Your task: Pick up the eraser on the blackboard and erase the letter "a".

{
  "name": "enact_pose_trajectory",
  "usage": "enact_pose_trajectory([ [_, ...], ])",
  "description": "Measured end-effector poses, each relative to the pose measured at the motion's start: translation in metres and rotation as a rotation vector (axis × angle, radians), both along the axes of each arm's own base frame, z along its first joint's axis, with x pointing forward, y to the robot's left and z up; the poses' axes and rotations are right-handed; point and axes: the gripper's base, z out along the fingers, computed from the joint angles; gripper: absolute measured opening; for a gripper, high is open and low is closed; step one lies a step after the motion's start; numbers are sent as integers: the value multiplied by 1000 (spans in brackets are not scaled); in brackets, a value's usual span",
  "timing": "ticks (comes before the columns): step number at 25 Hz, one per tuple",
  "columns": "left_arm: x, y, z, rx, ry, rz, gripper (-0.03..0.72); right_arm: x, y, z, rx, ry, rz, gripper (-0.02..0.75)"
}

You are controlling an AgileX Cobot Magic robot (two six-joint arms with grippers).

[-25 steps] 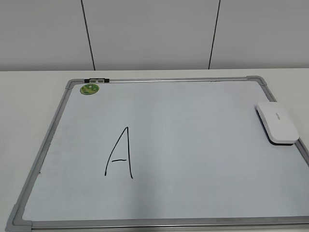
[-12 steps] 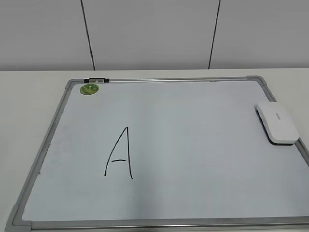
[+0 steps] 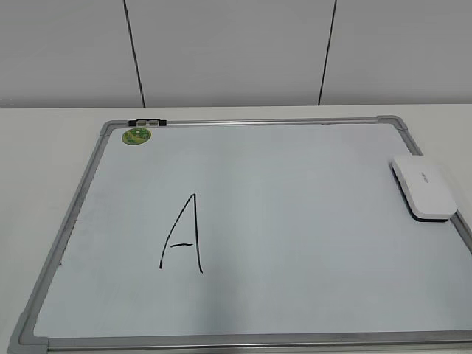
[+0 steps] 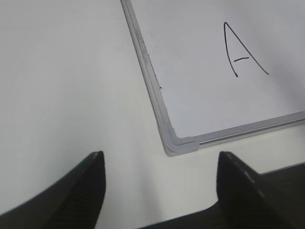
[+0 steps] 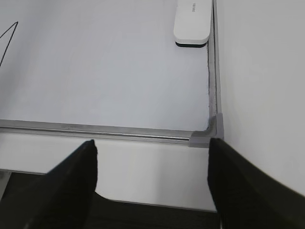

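Observation:
The whiteboard point(image 3: 295, 221) lies flat on the table, a white dry-erase board with a grey frame. The white eraser point(image 3: 423, 187) lies on its right edge; it also shows in the right wrist view point(image 5: 192, 21). No small letter "a" shows in any view. The only writing is a tall capital "A" point(image 3: 182, 236), also in the left wrist view point(image 4: 243, 50). My left gripper point(image 4: 159, 157) is open and empty over the table near the board's front left corner. My right gripper point(image 5: 150, 143) is open and empty near the front right corner. Neither gripper shows in the exterior view.
A round green sticker point(image 3: 136, 136) sits at the board's far left corner, beside a small black-and-grey clip point(image 3: 147, 122) on the frame. The white table point(image 3: 44, 147) surrounds the board. A grey panelled wall stands behind.

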Motion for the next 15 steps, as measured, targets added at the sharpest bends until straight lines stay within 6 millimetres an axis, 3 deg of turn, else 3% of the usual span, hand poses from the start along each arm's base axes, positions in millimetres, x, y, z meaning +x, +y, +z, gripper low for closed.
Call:
enact_pose_trajectory([
  [15, 0, 0, 0, 16, -6, -13, 516, 0, 0, 0, -6, -3, 8, 536],
])
